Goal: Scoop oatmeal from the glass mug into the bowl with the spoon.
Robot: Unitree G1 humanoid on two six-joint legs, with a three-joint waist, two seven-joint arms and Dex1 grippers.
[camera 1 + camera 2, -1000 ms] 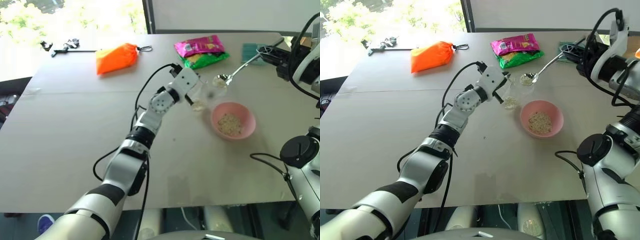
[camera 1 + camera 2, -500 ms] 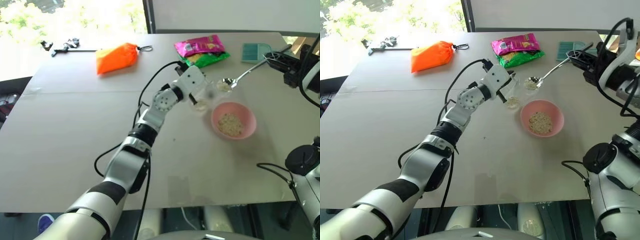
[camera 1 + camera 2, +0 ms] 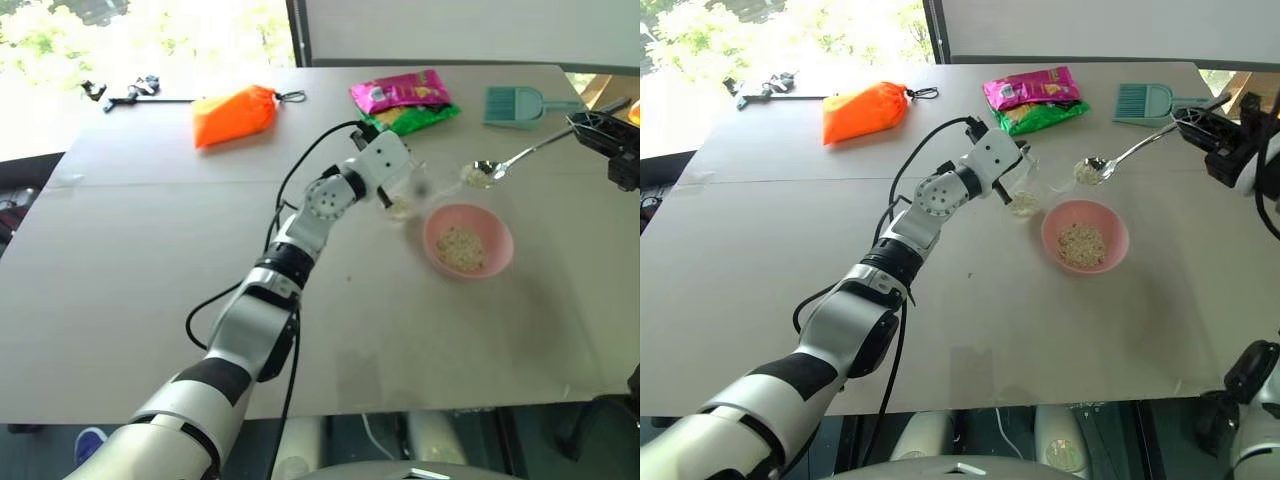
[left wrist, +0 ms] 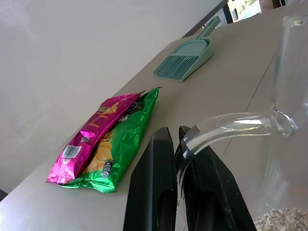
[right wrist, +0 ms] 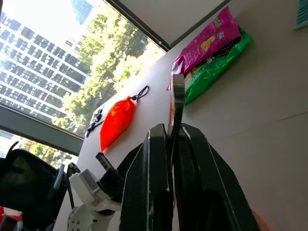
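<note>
glass mug (image 3: 1028,186): clear, some oatmeal (image 3: 1023,205) inside | spoon (image 3: 1118,158): silver, loaded with flakes, between mug and bowl, raised | bowl (image 3: 1085,236): pink, on counter, holding oatmeal

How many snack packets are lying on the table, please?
2: a pink snack packet at the table's far side, overlapping a green snack packet just nearer the glass mug. Others could be hidden underneath.

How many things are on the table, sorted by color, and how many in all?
Pink: 2, the bowl and the pink snack bag
Green: 1, the green snack bag
Teal: 1, the dustpan scoop
Orange: 1, the pouch
Clear: 1, the glass mug
Silver: 1, the spoon, held above the table
Black: 1, the small tool
Total: 8
</note>
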